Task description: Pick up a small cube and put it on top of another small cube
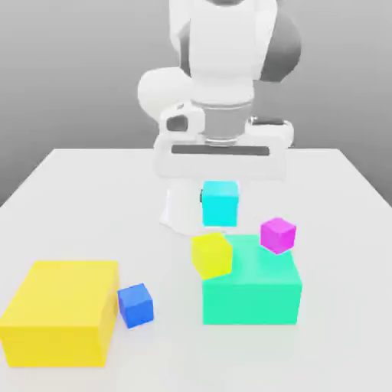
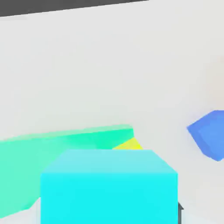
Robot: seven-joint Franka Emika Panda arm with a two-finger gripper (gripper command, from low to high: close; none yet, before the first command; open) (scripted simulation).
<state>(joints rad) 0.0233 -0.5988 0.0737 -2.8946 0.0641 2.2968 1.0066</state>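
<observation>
cyan cube (image 1: pixel 220 204) held up off the table (image 1: pixel 321 207) in the closed pincer (image 1: pixel 220 200), high above the green block (image 1: pixel 249 302), by its edge away from the robot, with the yellow cube (image 1: pixel 212 256), magenta cube (image 1: pixel 278 235) and blue cube (image 1: pixel 135 305) all free as possible bases. best to keep the squeeze steady, travel high enough to clear all of them, and match the turn of the chosen base. then centre above, lower slowly to flat contact, and release without a sideways nudge.

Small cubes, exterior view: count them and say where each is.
4: cyan cube in the gripper; yellow cube and magenta cube on the green block; blue cube beside the big yellow block. More may be hidden.
</observation>
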